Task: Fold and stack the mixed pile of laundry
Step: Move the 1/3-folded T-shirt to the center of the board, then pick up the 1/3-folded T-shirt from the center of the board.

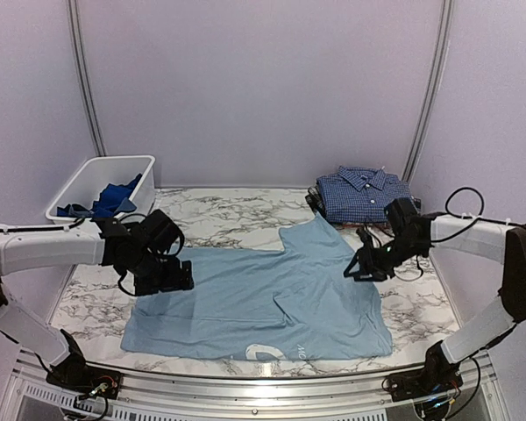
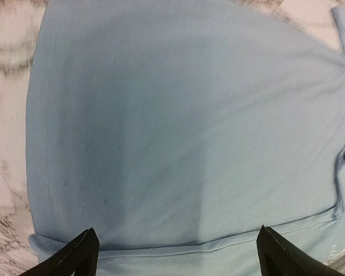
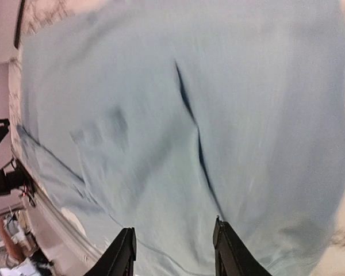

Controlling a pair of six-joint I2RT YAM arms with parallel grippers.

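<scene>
Pincers first: our left gripper [image 2: 175,259] stands wide open, its two black fingers [image 2: 80,256] splayed to either side of the hem of the light blue T-shirt [image 1: 272,303], with nothing between them. Our right gripper [image 3: 175,253] is parted too, though less widely, and hovers over the same shirt near its right side, holding nothing that we can see. As for progress, we judge the job roughly half done. The navy check shirt [image 1: 364,193] lies neatly folded at the far right corner of the marble table [image 1: 228,224], collar up. A dark folded layer [image 1: 313,200] shows beneath its left edge, though we cannot say for certain which garment that is. The T-shirt is spread across the middle of the table between our two arms, mostly flat with a loose ridge running through it, and no proper fold has been made in it yet. A royal blue garment [image 1: 114,197] sits crumpled in the white bin [image 1: 79,186] at the far left, not yet taken out. So we reckon what remains is to fold the T-shirt, carry it to the stack, then fetch, fold and stack the blue piece.
</scene>
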